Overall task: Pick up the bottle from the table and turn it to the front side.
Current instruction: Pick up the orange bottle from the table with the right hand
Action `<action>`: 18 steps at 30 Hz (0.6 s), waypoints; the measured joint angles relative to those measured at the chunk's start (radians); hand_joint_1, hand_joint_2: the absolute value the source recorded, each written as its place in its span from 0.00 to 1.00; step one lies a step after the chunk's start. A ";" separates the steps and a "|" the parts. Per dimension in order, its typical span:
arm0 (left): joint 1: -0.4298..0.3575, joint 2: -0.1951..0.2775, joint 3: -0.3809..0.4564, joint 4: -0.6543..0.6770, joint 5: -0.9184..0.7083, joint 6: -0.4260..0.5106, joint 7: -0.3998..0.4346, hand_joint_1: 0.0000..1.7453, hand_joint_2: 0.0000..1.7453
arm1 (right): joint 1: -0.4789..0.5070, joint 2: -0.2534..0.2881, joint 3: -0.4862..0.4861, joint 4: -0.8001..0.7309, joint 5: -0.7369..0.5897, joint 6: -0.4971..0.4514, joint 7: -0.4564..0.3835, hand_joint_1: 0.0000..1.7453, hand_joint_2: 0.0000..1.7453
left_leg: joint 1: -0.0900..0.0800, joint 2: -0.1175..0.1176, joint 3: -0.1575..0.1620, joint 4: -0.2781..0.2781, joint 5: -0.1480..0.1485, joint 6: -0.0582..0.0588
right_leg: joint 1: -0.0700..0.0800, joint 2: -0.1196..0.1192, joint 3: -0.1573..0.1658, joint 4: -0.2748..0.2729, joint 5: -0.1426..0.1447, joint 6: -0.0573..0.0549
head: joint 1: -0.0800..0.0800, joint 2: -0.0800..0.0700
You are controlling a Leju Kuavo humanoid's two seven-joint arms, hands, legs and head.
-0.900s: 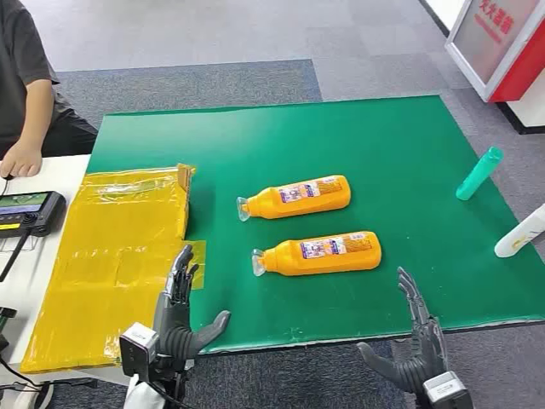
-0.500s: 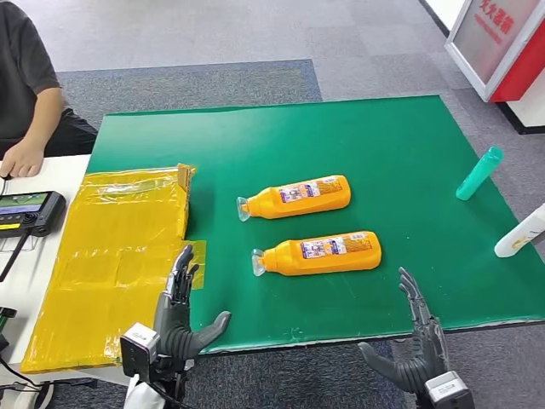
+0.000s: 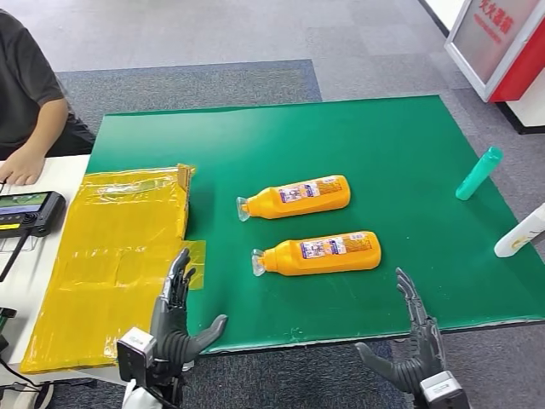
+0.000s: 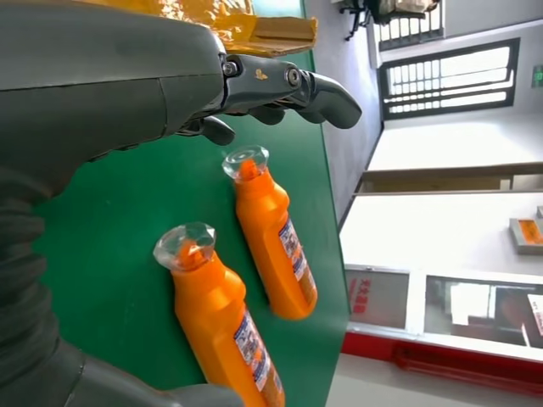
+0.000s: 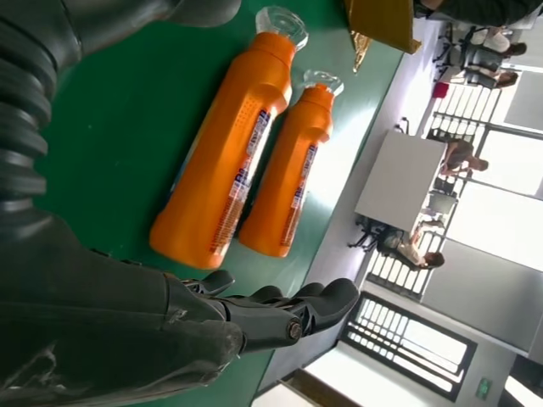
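Nearer orange bottle (image 3: 319, 253) lies mid-frame between left hand (image 3: 174, 313) and right hand (image 3: 415, 342), both spread, empty, lower frame.

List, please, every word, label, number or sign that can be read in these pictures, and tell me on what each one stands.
Red-and-white sign, far right: red Chinese characters, cropped and too blurred to quote.
Nearer orange bottle: printed label, text too small to read.
Farther orange bottle: printed label, also unreadable.
Black device on the white table: lit screen, nothing legible.
Green exit-type sign on the wall in the left wrist view: too small to read.
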 joint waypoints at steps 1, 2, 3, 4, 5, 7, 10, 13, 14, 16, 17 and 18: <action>0.011 0.005 0.006 -0.009 0.008 -0.008 -0.001 0.00 1.00 | 0.000 0.002 0.008 0.000 0.013 -0.022 0.008 0.00 1.00 | 0.000 0.000 0.000 0.000 0.000 0.000 | 0.000 0.000 0.000 0.000 0.000 0.000 | 0.000 0.000; 0.024 0.011 0.015 -0.018 0.015 -0.019 -0.003 0.00 1.00 | 0.000 0.004 0.018 0.000 0.026 -0.050 0.019 0.00 1.00 | 0.000 0.000 0.000 0.000 0.000 0.000 | 0.000 0.000 0.000 0.000 0.000 0.000 | 0.000 0.000; 0.038 0.017 0.030 -0.026 0.020 -0.035 -0.008 0.00 1.00 | 0.000 0.004 0.034 0.000 0.040 -0.089 0.034 0.00 1.00 | 0.000 0.000 0.000 0.000 0.000 0.000 | 0.000 0.000 0.000 0.000 -0.001 -0.001 | 0.000 0.000; 0.053 0.023 0.048 -0.031 0.022 -0.054 -0.015 0.00 1.00 | 0.000 0.004 0.050 0.000 0.056 -0.134 0.050 0.00 1.00 | 0.000 0.000 0.000 0.000 0.000 -0.001 | 0.001 0.000 0.000 0.000 -0.001 -0.001 | 0.000 0.000; 0.067 0.028 0.070 -0.035 0.019 -0.077 -0.026 0.00 1.00 | -0.001 0.002 0.069 0.000 0.077 -0.183 0.069 0.00 1.00 | 0.001 0.000 0.000 0.000 0.000 -0.001 | 0.001 0.000 0.000 0.000 -0.001 -0.001 | 0.000 0.000; 0.090 0.033 0.120 -0.040 0.008 -0.128 -0.048 0.00 1.00 | -0.008 -0.005 0.106 0.000 0.132 -0.278 0.121 0.00 1.00 | 0.001 0.000 0.000 0.000 0.000 -0.001 | 0.001 0.000 0.000 0.000 -0.002 -0.001 | 0.000 0.000; 0.109 0.032 0.200 -0.042 -0.030 -0.195 -0.067 0.00 1.00 | -0.026 -0.030 0.148 0.000 0.251 -0.366 0.232 0.00 1.00 | 0.001 0.000 0.000 0.000 0.000 -0.001 | 0.001 0.000 0.000 0.000 -0.002 -0.001 | 0.000 0.000; 0.116 0.026 0.272 -0.042 -0.086 -0.237 -0.077 0.00 1.00 | -0.047 -0.069 0.170 0.004 0.392 -0.393 0.362 0.00 1.00 | 0.000 0.000 0.000 0.000 0.000 -0.001 | 0.001 0.000 0.000 0.000 -0.002 -0.001 | 0.000 0.000; 0.117 0.023 0.290 -0.042 -0.101 -0.243 -0.078 0.00 1.00 | -0.054 -0.084 0.173 0.006 0.430 -0.391 0.397 0.00 1.00 | 0.000 0.000 0.000 0.000 0.000 -0.001 | 0.000 0.000 0.000 0.000 -0.001 -0.001 | 0.000 0.000; 0.116 0.017 0.319 -0.041 -0.122 -0.252 -0.078 0.00 1.00 | -0.067 -0.111 0.176 0.012 0.486 -0.379 0.448 0.00 1.00 | 0.000 0.000 0.000 0.000 0.000 -0.001 | 0.000 0.000 0.000 0.000 -0.001 0.000 | 0.000 0.000; 0.115 0.014 0.330 -0.041 -0.129 -0.255 -0.075 0.00 1.00 | -0.075 -0.124 0.177 0.015 0.506 -0.367 0.467 0.00 1.00 | 0.000 0.000 0.000 0.000 0.000 -0.001 | 0.000 0.000 0.000 0.000 -0.001 0.000 | 0.000 0.000; 0.114 0.012 0.339 -0.040 -0.135 -0.256 -0.073 0.00 1.00 | -0.084 -0.136 0.178 0.018 0.524 -0.352 0.486 0.00 1.00 | 0.000 0.000 0.000 0.000 0.000 -0.001 | 0.000 0.000 0.000 0.000 -0.001 0.000 | 0.000 0.000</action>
